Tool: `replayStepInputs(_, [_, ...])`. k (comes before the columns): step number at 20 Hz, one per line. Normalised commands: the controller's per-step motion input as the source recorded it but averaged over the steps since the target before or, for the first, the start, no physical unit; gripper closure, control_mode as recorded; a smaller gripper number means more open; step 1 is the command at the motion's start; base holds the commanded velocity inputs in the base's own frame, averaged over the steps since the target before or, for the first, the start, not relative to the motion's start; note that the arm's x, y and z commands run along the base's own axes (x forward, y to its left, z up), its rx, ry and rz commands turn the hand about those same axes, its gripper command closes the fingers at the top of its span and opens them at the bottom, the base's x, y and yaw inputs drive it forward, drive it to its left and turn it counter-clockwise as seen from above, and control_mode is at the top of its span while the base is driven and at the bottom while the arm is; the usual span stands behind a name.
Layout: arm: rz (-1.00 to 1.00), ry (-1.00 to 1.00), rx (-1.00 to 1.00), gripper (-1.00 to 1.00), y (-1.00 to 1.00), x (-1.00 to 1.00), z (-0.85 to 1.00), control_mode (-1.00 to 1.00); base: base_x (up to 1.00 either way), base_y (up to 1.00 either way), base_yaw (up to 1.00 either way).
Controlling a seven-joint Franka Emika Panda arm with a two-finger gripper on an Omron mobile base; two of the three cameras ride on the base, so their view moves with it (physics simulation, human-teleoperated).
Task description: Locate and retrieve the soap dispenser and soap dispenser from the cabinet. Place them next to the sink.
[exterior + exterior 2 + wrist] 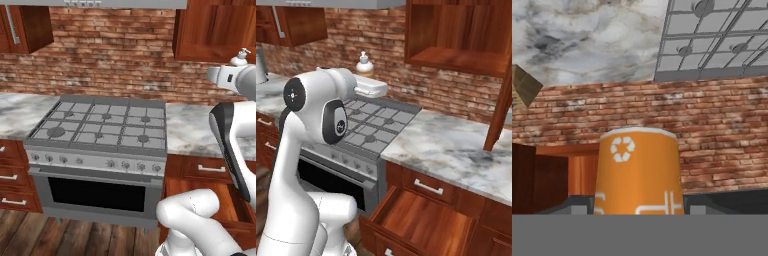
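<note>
Brick back wall (115, 45), grey-veined marble counter (456, 150) either side of a steel gas range (97, 127); plank floor below.

Open reddish-brown cabinet (456, 45) up on the wall, right of the range; shelf bare where visible, top and right end cut off by the frame. Closed wall cabinet with silver handle (25, 25) at upper left. Drawer (421, 212) under the counter pulled out, inside empty as far as seen. Grey object at the far left counter edge of the right base view, too cropped to identify.

Orange soap dispenser (638, 172) held off the surfaces, gripped by the gripper (639, 210), jaws narrowed against its two sides. In the hand view, bottle upside down relative to frame: white-rimmed base at top, recycling mark and white lettering below it. White pump head (364, 61) poking up above the wrist in the right base view, in front of the brick, over the range's back edge. Same pump head (241, 56) in the left base view, at the right edge.

Lower bottle body hidden behind the wrist in both base views. Fingertips mostly lost under the hand view's lower edge. Range's oven front partly blocked by the arm.
</note>
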Motion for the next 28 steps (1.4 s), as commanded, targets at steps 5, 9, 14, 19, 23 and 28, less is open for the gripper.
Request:
replayStepInputs(5, [0.00, 0.00, 0.00, 1.00, 0.00, 0.00, 0.00, 1.00, -0.08, 0.45, 0.45])
replayStepInputs(9, [0.00, 0.00, 0.00, 1.00, 0.00, 0.00, 0.00, 1.00, -0.15, 0.50, 0.44])
replayStepInputs(14, [0.00, 0.00, 0.00, 1.00, 0.00, 0.00, 0.00, 1.00, -0.12, 0.48, 0.45])
replayStepInputs(19, [0.00, 0.00, 0.00, 1.00, 0.00, 0.00, 0.00, 1.00, -0.14, 0.51, 0.43])
replayStepInputs(23, [0.00, 0.00, 0.00, 1.00, 0.00, 0.00, 0.00, 1.00, -0.13, 0.53, 0.42])
replayStepInputs(28, [0.00, 0.00, 0.00, 1.00, 0.00, 0.00, 0.00, 1.00, -0.12, 0.54, 0.41])
